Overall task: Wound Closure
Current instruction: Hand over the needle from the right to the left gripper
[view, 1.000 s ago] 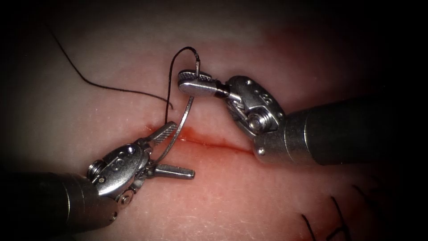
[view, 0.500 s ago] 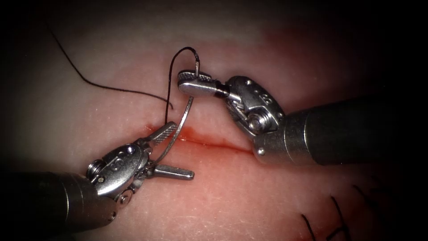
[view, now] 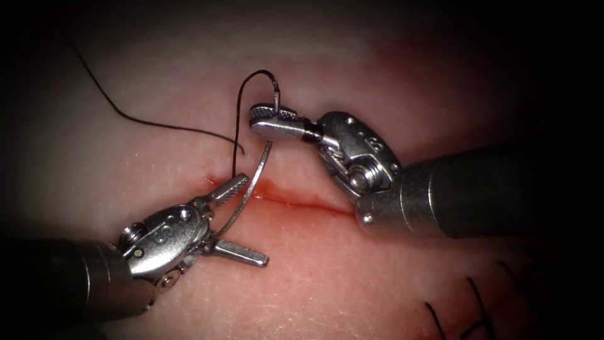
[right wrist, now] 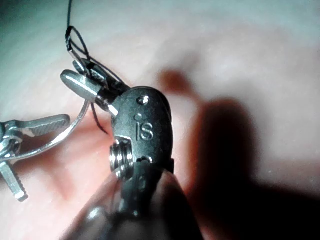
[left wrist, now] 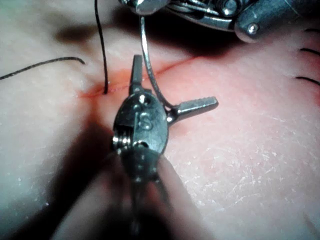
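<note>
Pale pink pork-belly tissue (view: 352, 277) with a thin red cut (view: 302, 203) under two steel tools
Right needle driver (view: 272, 121) at 12 o'clock grips the curved silver needle (view: 251, 182) near its black-thread (view: 242, 107) end; left needle driver (view: 239, 217), jaws spread, straddles its free tip above the cut

Left claw (left wrist: 172, 85) spread wide, needle (left wrist: 150, 75) passing between jaws, unheld; thread (left wrist: 101, 50) enters cut (left wrist: 120, 82).

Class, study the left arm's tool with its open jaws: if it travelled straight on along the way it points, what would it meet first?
Probably the needle: its curved body already lies between the open jaws of the left tool, held near its thread end by the right tool. Depth is uncertain.
</note>
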Motion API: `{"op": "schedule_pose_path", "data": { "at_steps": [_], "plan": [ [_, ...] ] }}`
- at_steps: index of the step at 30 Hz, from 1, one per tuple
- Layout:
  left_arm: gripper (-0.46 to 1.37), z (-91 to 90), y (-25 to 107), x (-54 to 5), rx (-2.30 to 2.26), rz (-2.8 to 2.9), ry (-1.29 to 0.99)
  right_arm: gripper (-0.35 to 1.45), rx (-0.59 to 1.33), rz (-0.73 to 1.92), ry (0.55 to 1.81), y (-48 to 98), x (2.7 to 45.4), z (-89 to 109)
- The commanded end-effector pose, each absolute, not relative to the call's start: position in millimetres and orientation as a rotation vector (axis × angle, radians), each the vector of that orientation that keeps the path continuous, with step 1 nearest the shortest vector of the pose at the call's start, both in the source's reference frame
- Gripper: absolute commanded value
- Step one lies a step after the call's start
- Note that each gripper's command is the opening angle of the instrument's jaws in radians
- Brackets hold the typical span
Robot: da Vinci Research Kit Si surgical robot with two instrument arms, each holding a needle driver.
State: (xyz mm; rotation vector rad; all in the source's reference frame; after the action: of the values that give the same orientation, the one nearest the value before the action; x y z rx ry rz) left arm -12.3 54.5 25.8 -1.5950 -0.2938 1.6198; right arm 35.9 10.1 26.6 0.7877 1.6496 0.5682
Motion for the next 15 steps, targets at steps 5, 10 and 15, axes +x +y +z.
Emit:
{"op": "schedule_pose_path", "data": {
  "at_steps": [5, 10, 15],
  "plan": [
    [1.07, 25.8, 55.1, -11.6, -1.611, 1.679, -0.257, -0.3, 0.788, 0.568, 1.649, 10.1, 35.9, 26.6],
    [1.05, 26.2, 55.4, -11.4, -1.612, 1.781, -0.227, -0.3, 0.788, 0.568, 1.649, 10.1, 35.9, 26.6],
    [1.06, 26.9, 54.9, -11.2, -1.603, 1.925, -0.195, -0.3, 0.788, 0.568, 1.649, 10.1, 35.9, 26.6]
  ]
}}
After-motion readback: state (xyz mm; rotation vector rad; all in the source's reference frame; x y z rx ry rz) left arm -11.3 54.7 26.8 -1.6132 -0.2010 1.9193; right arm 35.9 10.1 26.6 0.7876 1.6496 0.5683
